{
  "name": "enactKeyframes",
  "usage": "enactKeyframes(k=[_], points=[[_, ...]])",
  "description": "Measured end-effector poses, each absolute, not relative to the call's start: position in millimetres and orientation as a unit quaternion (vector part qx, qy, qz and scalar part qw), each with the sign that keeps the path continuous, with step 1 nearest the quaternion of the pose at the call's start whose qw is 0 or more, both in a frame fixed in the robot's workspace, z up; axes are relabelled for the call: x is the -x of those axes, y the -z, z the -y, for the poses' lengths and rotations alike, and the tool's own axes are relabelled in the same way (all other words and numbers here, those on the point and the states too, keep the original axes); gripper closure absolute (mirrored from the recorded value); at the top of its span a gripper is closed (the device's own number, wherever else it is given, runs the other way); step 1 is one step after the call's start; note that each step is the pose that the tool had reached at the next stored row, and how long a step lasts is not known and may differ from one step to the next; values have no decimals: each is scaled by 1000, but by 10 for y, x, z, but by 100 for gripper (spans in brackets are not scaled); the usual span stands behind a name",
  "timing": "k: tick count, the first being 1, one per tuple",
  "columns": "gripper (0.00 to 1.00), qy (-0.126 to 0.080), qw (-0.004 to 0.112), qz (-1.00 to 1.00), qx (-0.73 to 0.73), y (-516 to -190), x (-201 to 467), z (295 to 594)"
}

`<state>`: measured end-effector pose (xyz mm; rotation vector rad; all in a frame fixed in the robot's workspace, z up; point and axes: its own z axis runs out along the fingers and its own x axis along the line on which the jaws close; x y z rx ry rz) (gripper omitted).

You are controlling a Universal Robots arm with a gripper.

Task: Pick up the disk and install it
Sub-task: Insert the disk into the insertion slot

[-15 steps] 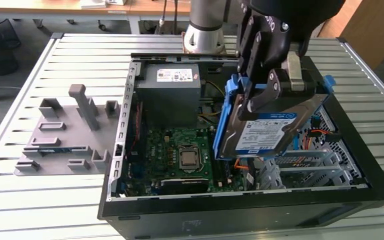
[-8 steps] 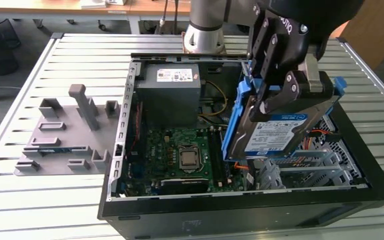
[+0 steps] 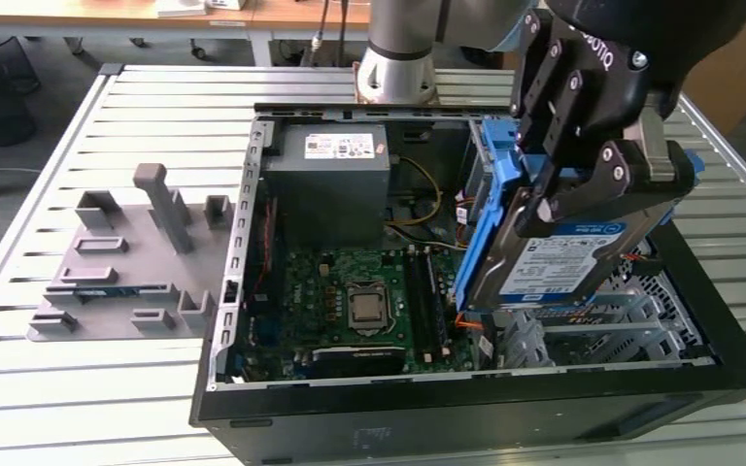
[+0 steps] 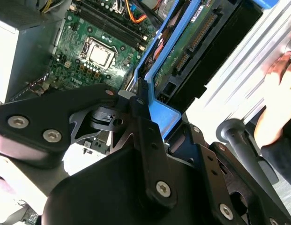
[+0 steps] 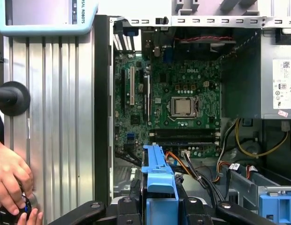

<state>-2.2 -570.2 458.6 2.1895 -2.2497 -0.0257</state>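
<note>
Above case (image 3: 477, 413) at 3 o'clock, exterior view | your hand (image 3: 606, 189) clamps the disk (image 3: 548, 267) edge-up | step: install, unseated | needs squaring to drive bay (image 3: 593, 335)

The flat silver metal disk (image 3: 581, 243) wears a smooth blue plastic frame (image 3: 486, 216) and a glossy blue-and-white paper label (image 3: 548, 272). The black gripper (image 3: 600, 186) looks matt, its screw heads (image 3: 617, 175) bright metal. The ribbed silver table (image 3: 152, 107) is brushed metal; the grey moulded tray (image 3: 98, 322), matt plastic.

1 disk (image 3: 567, 262), 1 computer case (image 3: 477, 413)
</note>
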Motion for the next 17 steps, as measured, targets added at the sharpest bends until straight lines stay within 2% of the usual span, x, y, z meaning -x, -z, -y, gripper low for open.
enactKeyframes(k=[17], points=[[64, 8, 1, 717, -697, -4550, -355, 5725]])
